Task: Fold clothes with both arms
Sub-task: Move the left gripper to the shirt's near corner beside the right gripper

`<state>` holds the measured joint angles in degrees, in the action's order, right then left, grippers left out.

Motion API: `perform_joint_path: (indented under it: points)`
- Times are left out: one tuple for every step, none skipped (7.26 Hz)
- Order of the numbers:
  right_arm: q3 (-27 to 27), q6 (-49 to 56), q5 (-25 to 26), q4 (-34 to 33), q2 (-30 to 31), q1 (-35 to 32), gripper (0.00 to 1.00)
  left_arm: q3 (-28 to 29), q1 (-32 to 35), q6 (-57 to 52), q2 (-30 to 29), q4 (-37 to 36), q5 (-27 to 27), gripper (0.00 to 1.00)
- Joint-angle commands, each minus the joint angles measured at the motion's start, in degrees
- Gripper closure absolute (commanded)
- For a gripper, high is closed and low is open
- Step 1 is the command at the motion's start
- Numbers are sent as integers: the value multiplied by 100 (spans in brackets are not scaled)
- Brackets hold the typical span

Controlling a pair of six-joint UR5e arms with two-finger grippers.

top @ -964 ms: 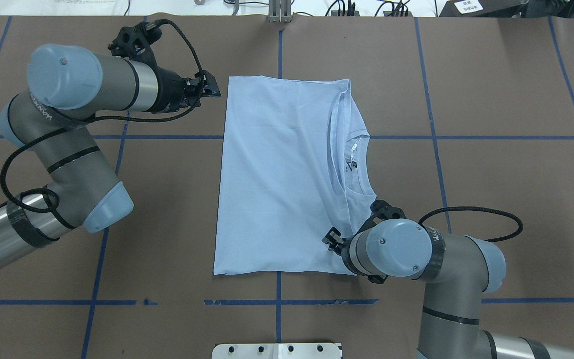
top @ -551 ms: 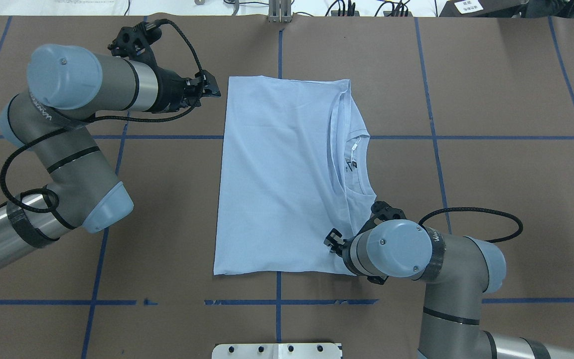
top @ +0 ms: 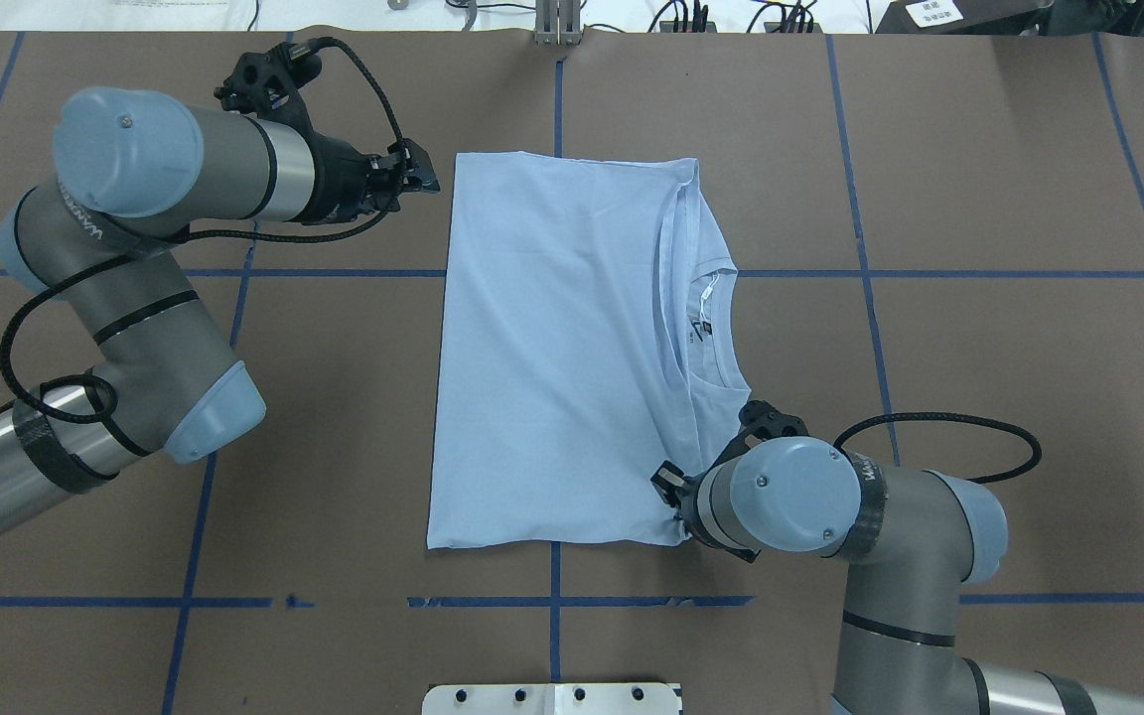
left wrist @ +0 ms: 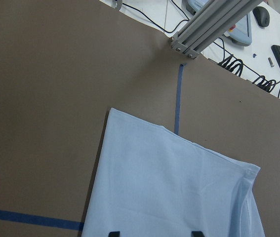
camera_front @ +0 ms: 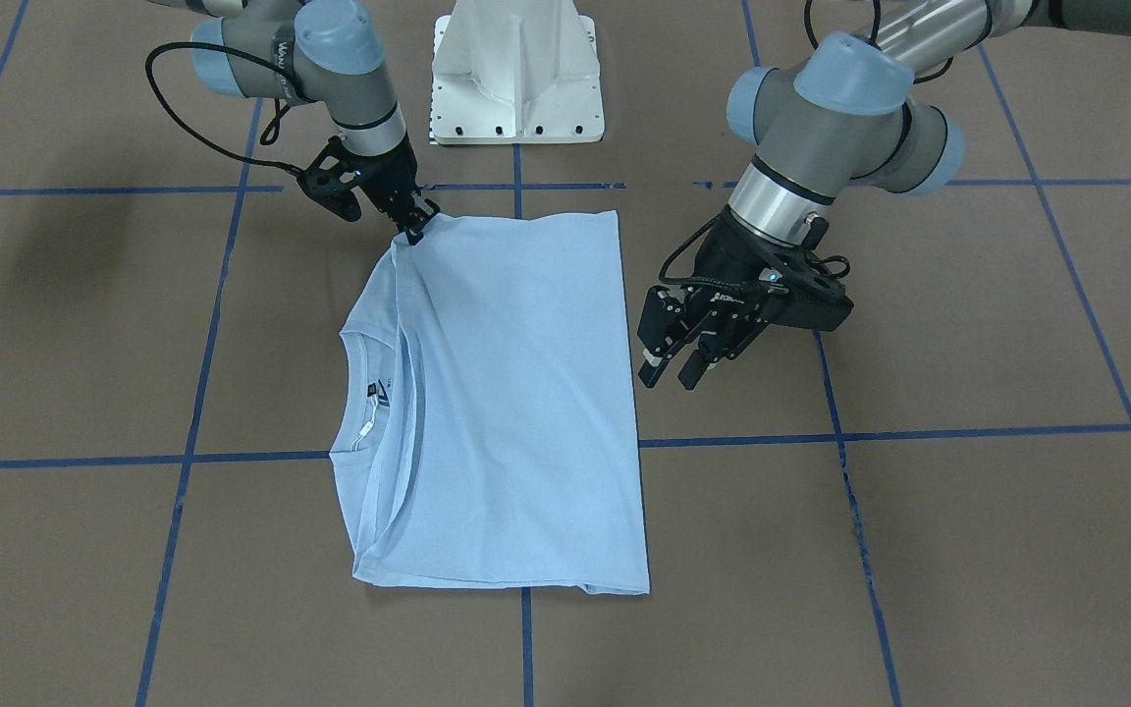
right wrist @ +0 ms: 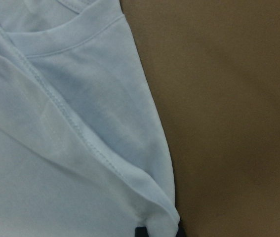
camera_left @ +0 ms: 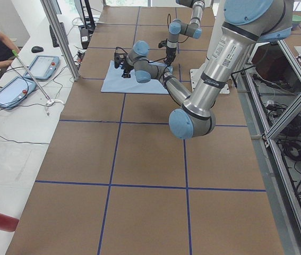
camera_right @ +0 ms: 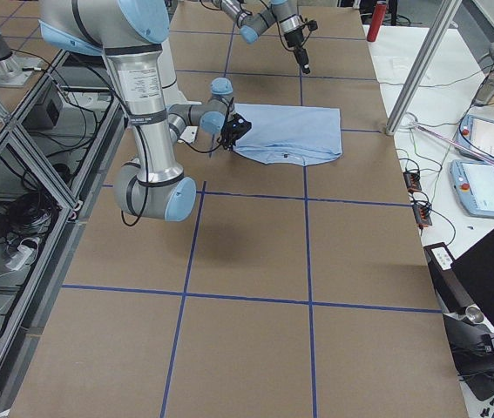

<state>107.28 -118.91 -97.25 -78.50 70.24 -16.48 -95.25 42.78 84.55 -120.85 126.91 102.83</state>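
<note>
A light blue T-shirt (top: 552, 348) lies folded into a rectangle in the middle of the brown tabletop (top: 979, 179), its neck label (camera_front: 372, 395) showing on the side toward the robot's right. The right gripper (camera_front: 415, 228) is down at the shirt's corner nearest the robot on that side, its jaws clenched on the fabric edge, and a crease runs from the pinched corner. The left gripper (camera_front: 672, 371) hovers just beside the shirt's opposite long edge, near the far corner, with its jaws spread apart and holding nothing.
</note>
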Motion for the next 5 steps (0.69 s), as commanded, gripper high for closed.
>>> perform_joint_path:
  points:
    - [12,0,-4,19,-2,-4,100,-3,3,0,0,0,0,43]
    - [73,0,-56,11,-28,-30,100,-20,-6,0,44,0,9,43]
    - [231,0,-196,2,-2,-74,100,-64,-15,148,140,9,9,43]
    - [328,0,-302,-7,50,-100,100,-299,-172,724,367,17,-43,43]
    - [364,8,-312,-7,86,-101,100,-650,-634,1208,665,9,-218,42]
